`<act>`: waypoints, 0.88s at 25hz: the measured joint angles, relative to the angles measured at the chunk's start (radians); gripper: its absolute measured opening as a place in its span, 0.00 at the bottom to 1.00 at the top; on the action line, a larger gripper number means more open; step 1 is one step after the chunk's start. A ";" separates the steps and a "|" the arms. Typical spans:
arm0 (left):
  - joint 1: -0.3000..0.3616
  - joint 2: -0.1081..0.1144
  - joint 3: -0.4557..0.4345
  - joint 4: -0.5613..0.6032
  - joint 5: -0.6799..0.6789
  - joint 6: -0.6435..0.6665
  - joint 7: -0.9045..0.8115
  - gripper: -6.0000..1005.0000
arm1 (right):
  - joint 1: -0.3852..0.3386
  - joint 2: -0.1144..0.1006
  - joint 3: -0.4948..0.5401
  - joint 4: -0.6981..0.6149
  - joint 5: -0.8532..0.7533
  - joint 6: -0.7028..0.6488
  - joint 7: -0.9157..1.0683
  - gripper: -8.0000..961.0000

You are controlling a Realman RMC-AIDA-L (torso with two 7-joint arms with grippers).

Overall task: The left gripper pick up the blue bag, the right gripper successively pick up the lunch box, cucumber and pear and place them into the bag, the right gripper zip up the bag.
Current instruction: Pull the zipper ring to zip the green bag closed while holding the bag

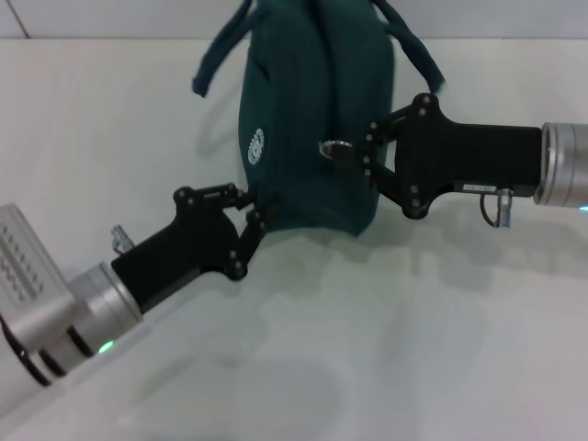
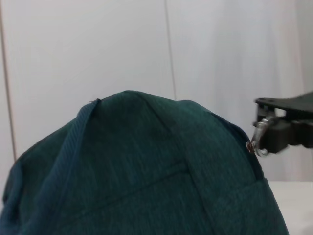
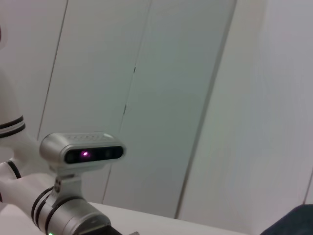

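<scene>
The blue bag (image 1: 308, 110) stands upright on the white table (image 1: 413, 349), a dark teal cloth bag with a white logo. My left gripper (image 1: 264, 216) is closing on the bag's lower near edge. My right gripper (image 1: 354, 158) comes in from the right and is shut on the metal zipper pull (image 1: 333, 147) on the bag's side. In the left wrist view the bag (image 2: 146, 171) fills the lower part, with the right gripper (image 2: 269, 137) holding the pull (image 2: 258, 137) at the seam's end. The lunch box, cucumber and pear are out of view.
The bag's handles (image 1: 216, 55) hang loose at its top. A corner of the bag (image 3: 296, 223) shows in the right wrist view, along with my left wrist camera (image 3: 80, 152) and the white wall panels behind it.
</scene>
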 joint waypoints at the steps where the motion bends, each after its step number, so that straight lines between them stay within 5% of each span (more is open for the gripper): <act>1: 0.005 0.000 0.000 -0.005 0.004 0.006 0.021 0.15 | -0.001 -0.002 0.001 0.000 -0.001 -0.010 0.003 0.03; 22: 0.031 0.004 0.003 -0.018 0.072 0.038 0.113 0.07 | -0.006 0.004 0.034 0.016 0.111 -0.029 -0.081 0.03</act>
